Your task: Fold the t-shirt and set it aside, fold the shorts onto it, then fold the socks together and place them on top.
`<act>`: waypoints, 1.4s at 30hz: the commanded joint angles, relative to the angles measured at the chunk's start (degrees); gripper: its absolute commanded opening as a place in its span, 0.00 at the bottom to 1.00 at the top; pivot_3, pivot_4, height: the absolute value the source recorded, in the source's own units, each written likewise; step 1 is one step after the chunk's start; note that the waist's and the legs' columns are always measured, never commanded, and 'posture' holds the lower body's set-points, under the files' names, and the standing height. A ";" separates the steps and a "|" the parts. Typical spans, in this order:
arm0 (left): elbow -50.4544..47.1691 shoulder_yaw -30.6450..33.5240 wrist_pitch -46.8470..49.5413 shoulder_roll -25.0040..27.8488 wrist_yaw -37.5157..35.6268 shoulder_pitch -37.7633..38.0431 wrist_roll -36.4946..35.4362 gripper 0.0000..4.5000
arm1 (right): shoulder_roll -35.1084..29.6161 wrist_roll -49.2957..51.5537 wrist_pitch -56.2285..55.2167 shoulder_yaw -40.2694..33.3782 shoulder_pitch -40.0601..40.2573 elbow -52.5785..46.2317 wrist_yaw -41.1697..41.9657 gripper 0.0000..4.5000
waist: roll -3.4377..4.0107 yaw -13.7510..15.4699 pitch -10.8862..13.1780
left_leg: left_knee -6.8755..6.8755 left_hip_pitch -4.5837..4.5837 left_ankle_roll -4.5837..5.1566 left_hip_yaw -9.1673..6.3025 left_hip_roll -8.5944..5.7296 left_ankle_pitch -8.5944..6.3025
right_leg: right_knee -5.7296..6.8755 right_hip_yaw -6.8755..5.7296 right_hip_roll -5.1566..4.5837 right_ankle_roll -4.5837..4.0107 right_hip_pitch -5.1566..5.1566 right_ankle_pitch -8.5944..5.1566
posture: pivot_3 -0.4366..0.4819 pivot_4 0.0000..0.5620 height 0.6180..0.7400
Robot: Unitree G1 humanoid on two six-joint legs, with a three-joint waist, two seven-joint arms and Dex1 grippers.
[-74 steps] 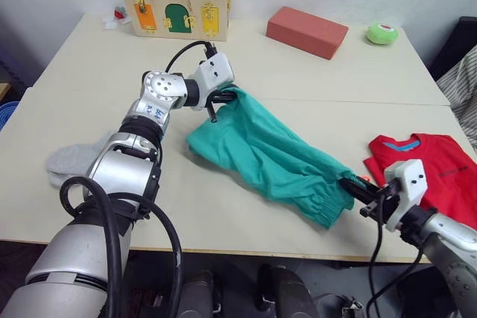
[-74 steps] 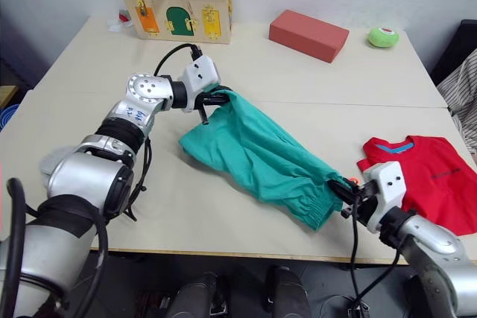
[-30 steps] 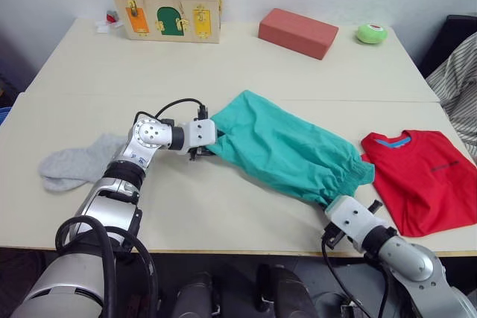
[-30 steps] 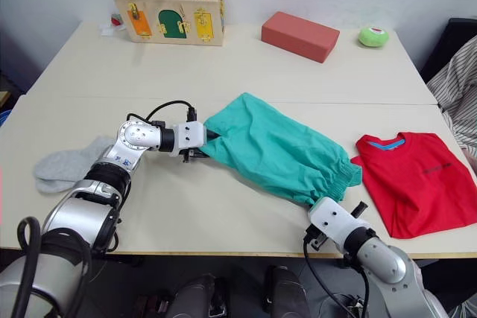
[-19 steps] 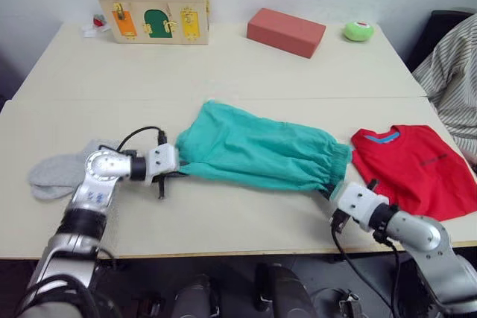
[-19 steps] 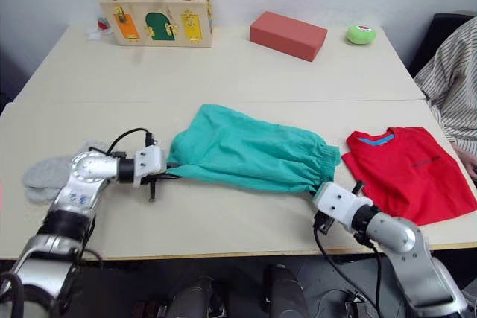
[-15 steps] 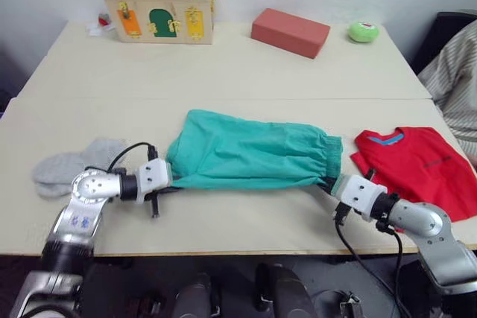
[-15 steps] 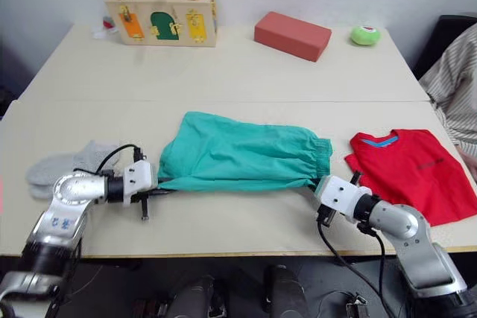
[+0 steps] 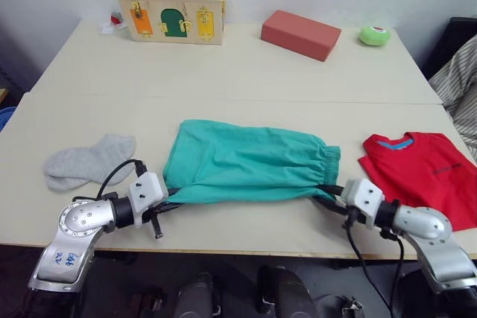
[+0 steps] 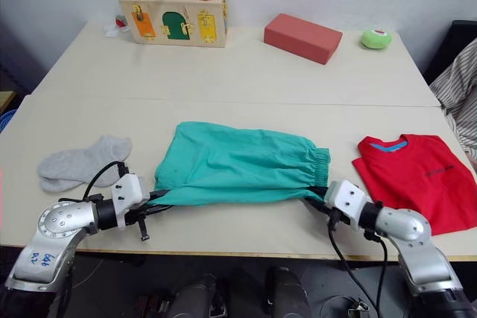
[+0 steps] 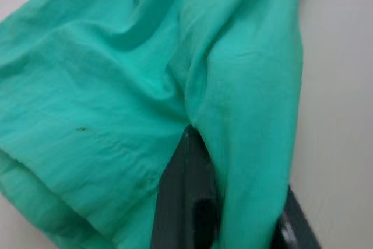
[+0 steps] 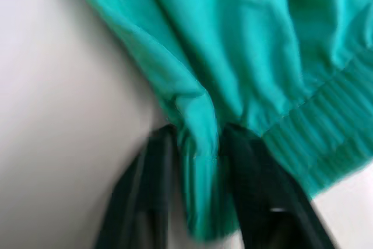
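Spanning the desk's front edge in the left eye view, teal-green cloth shorts with a gathered elastic waist (image 9: 250,171) lie spread flat, waistband toward the right; left gripper (image 9: 168,199) is clamped on the front left corner of the shorts; right gripper (image 9: 332,200) is clamped on the front right corner at the waistband; bright red short-sleeved cloth t-shirt with a blue neckband (image 9: 426,176) lies folded near the desk's right edge, just beside the shorts, apart from them; pair of light grey short knit socks (image 9: 88,159) lies near the left edge, apart from the shorts; wooden latch box with coloured doors and a metal handle (image 9: 172,10), red rectangular brick-like block (image 9: 300,33) and green round ball-like object (image 9: 374,34) sit along the back edge of the pale wooden desk (image 9: 246,72).

Right eye view: same layout; striped cloth (image 10: 462,87) shows past the right edge.

Left wrist view: one black finger (image 11: 186,202) lies under a teal fold; cloth bunched between the fingers, pinched.

Right wrist view: two black fingers (image 12: 143,188) flank a narrow fold of teal hem, closed on it; gathered waistband just beside.
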 commanded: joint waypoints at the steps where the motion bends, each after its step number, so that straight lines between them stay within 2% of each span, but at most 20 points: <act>1: -6.57 7.71 9.58 4.32 -6.50 1.43 -17.75 0.38 | -1.97 20.27 12.69 -8.50 5.21 -11.52 3.40 0.59 | 0.01 -0.13 0.00 | 0.00 -0.01 -0.01 -0.01 0.04 0.00 | 0.02 -0.02 0.01 -0.03 -0.01 -0.02 | 0.48 0.27 1.00; 3: -7.67 10.05 17.42 6.90 -6.39 0.96 -25.46 0.38 | -3.53 27.91 20.09 -10.84 6.64 -16.32 2.97 0.59 | 0.10 -0.43 0.01 | 0.01 0.07 -0.02 -0.03 0.07 0.01 | 0.03 0.00 0.00 -0.04 0.06 -0.02 | 0.48 0.27 1.00; 5: -6.06 10.74 24.48 8.66 -5.27 -3.04 -32.85 0.38 | -4.44 32.98 25.20 -9.59 4.85 -21.68 1.51 0.59 | 0.14 -0.35 0.03 | -0.04 0.31 -0.03 -0.03 0.07 -0.04 | 0.04 0.06 -0.01 -0.05 0.24 -0.02 | 0.48 0.27 1.00; 6: -4.88 10.06 25.78 8.19 -4.38 -5.83 -34.18 0.39 | -3.24 32.52 25.78 -7.41 2.40 -23.35 -0.08 0.55 | 0.14 -0.23 0.04 | -0.14 0.61 -0.12 -0.06 0.07 -0.09 | 0.03 0.06 0.00 -0.12 0.49 -0.06 | 0.48 0.27 1.00; 7: -4.04 8.98 26.34 7.66 -3.87 -8.20 -34.37 0.35 | -1.39 31.39 26.18 -4.94 -0.30 -24.29 -2.09 0.49 | 0.14 -0.18 0.03 | -0.22 0.86 -0.32 -0.17 0.07 -0.19 | -0.04 0.01 0.01 -0.18 0.75 -0.10 | 0.48 0.27 1.00; 9: -2.12 4.92 23.38 6.15 -2.67 -12.32 -28.55 0.26 | 3.49 24.47 25.89 0.95 -6.53 -23.27 -8.12 0.39 | 0.12 -0.14 0.01 | -0.35 0.97 -0.36 -0.26 0.06 -0.23 | -0.07 -0.03 0.05 -0.26 0.81 -0.14 | 0.48 0.27 1.00; 10: -0.81 2.49 21.58 5.24 -2.31 -14.15 -25.31 0.18 | 5.50 20.86 25.05 3.46 -8.98 -22.07 -10.05 0.30 | 0.18 -0.13 -0.02 | -0.37 0.96 -0.57 -0.28 0.05 -0.15 | -0.05 -0.05 0.06 -0.33 0.78 -0.18 | 0.48 0.27 1.00; 13: 7.37 -5.91 11.98 -3.18 1.91 -22.35 -13.83 0.00 | 13.49 5.90 19.30 11.67 -15.83 -14.86 -18.02 0.07 | 0.23 0.17 -0.05 | -0.49 0.85 -0.78 -0.21 -0.04 -0.11 | 0.02 -0.11 0.08 -0.39 0.63 -0.23 | 0.48 0.27 1.00; 14: 11.01 -8.22 9.08 -6.62 3.85 -24.85 -10.37 0.00 | 15.68 -0.07 16.53 14.43 -17.75 -11.93 -21.02 0.00 | 0.22 0.36 -0.06 | -0.48 0.64 -0.78 -0.16 -0.08 -0.07 | 0.05 -0.14 0.12 -0.39 0.46 -0.23 | 0.48 0.27 1.00; 17: 21.47 -14.84 1.92 -12.55 7.58 -28.64 0.08 0.00 | 19.33 -11.06 9.16 20.83 -21.02 -5.15 -23.72 0.00 | 0.12 0.36 -0.12 | -0.43 0.29 -0.43 0.14 -0.09 0.23 | 0.18 -0.08 0.23 -0.33 0.06 -0.20 | 0.48 0.27 1.00; 21: 31.30 -17.90 -2.72 -15.77 15.85 -29.30 10.14 0.00 | 23.72 -19.10 3.68 23.50 -22.84 4.52 -29.22 0.00 | 0.08 -0.85 -0.14 | -0.44 0.08 -0.39 0.25 -0.05 0.24 | 0.10 -0.08 0.46 -0.21 -0.09 -0.14 | 0.48 0.27 1.00; 23: 35.05 -18.25 -5.27 -16.41 19.10 -29.53 13.67 0.00 | 24.69 -21.29 0.72 23.43 -23.18 7.81 -30.62 0.00 | 0.04 -0.91 -0.16 | -0.43 0.07 -0.36 0.18 0.01 0.26 | 0.10 -0.07 0.41 -0.20 -0.08 -0.14 | 0.48 0.27 1.00; 27: 37.65 -15.11 -5.42 -17.91 22.60 -26.54 13.19 0.00 | 24.66 -20.02 -1.64 16.97 -20.91 10.61 -34.06 0.00 | 0.08 -1.17 -0.19 | -0.44 0.61 -0.37 0.21 0.02 0.31 | 0.10 0.06 0.21 -0.23 0.27 -0.15 | 0.48 0.27 1.00; 30: 36.32 -13.59 -5.37 -16.19 21.08 -23.20 12.60 0.00 | 23.53 -11.77 -1.15 6.90 -17.76 10.56 -34.20 0.00 | 0.21 -1.26 -0.34 | -0.48 0.93 -0.41 0.09 0.04 0.23 | 0.10 0.05 0.14 -0.23 0.57 -0.16 | 0.48 0.27 1.00; 34: 35.25 -12.31 -5.66 -15.63 19.31 -22.28 11.50 0.00 | 22.39 -7.79 -1.04 1.25 -16.86 11.44 -32.69 0.00 | 0.65 -1.71 -0.73 | -0.51 1.10 -0.40 0.05 0.04 0.10 | 0.05 0.04 0.12 -0.25 0.73 -0.16 | 0.48 0.27 1.00; 38: 35.70 -11.76 -8.28 -15.60 15.46 -21.91 10.35 0.00 | 22.49 -3.31 2.90 -2.54 -16.67 12.16 -31.37 0.00 | 0.69 -1.78 -0.75 | -0.79 1.48 -0.47 0.11 0.07 0.06 | 0.09 0.05 0.13 -0.43 0.90 -0.28 | 0.48 0.27 1.00; 41: 35.37 -10.25 -13.71 -16.48 10.63 -22.89 7.27 0.00 | 24.51 10.28 5.47 -4.99 -14.58 1.65 -24.57 0.00 | 0.70 -1.72 -0.75 | -1.21 1.57 -0.56 0.15 0.06 0.16 | 0.03 0.07 0.13 -0.50 0.87 -0.33 | 0.48 0.27 1.00; 42: 35.02 -9.81 -15.26 -16.79 8.46 -23.42 5.79 0.00 | 24.05 15.38 8.98 -5.30 -12.83 -3.14 -22.74 0.04 | 0.76 -1.67 -0.72 | -1.32 1.57 -0.60 0.15 0.05 0.20 | 0.01 0.06 0.14 -0.54 0.82 -0.35 | 0.48 0.27 1.00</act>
